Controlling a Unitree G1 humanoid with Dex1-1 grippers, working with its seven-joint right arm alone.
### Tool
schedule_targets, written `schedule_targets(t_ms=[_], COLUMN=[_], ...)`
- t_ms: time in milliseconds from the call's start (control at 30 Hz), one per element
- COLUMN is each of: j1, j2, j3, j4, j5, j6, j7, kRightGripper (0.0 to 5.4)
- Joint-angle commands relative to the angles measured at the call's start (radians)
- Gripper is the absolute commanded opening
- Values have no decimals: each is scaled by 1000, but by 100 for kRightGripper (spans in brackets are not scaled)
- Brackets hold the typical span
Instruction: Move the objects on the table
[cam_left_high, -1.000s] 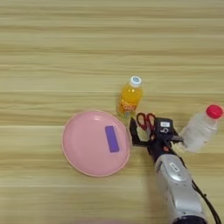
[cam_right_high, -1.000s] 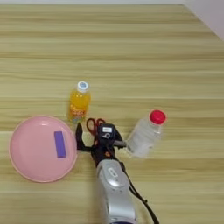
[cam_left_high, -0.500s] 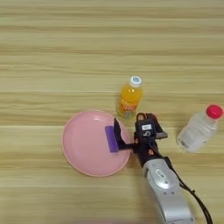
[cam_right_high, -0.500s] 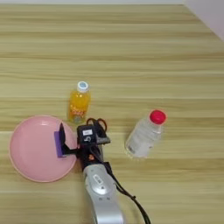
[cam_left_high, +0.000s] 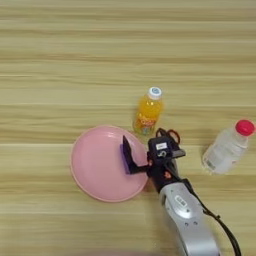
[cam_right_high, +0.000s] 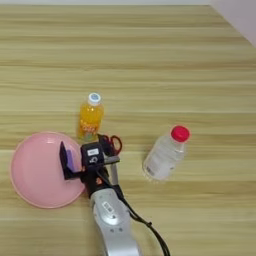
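A round pink plate (cam_left_high: 95, 165) lies at the front left of the table (cam_left_high: 60, 60). On its right part lies the small purple rectangle (cam_right_high: 70, 159). My right gripper (cam_left_high: 150, 156) hangs open over the plate's right rim, and its left finger (cam_left_high: 127, 155) stands over the purple rectangle. Just behind the gripper lie the red-handled scissors (cam_right_high: 115, 143), partly hidden by it. A clear plastic bottle with a red cap (cam_left_high: 227, 147) stands upright to the right, apart from the gripper.
An upright orange juice bottle with a white cap (cam_left_high: 148, 112) stands just behind the plate's right edge, close to the gripper. My silver forearm (cam_left_high: 187, 220) comes in from the bottom edge.
My gripper has moved left, from over the scissors to the plate's right rim beside the purple rectangle. The bottles, scissors and plate have stayed in place.
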Motion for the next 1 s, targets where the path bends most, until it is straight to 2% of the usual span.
schedule_targets(t_ms=[33, 333, 633, 867, 1000], j1=[-17, 7, 17, 18, 12], j2=[1, 3, 8, 21, 16], j3=[21, 57, 70, 69, 68], j4=[-76, -109, -127, -121, -116], j5=[7, 4, 43, 99, 108], j6=[20, 72, 156, 220, 235], j7=[16, 34, 71, 103, 109], kRightGripper=[538, 538, 538, 538, 538])
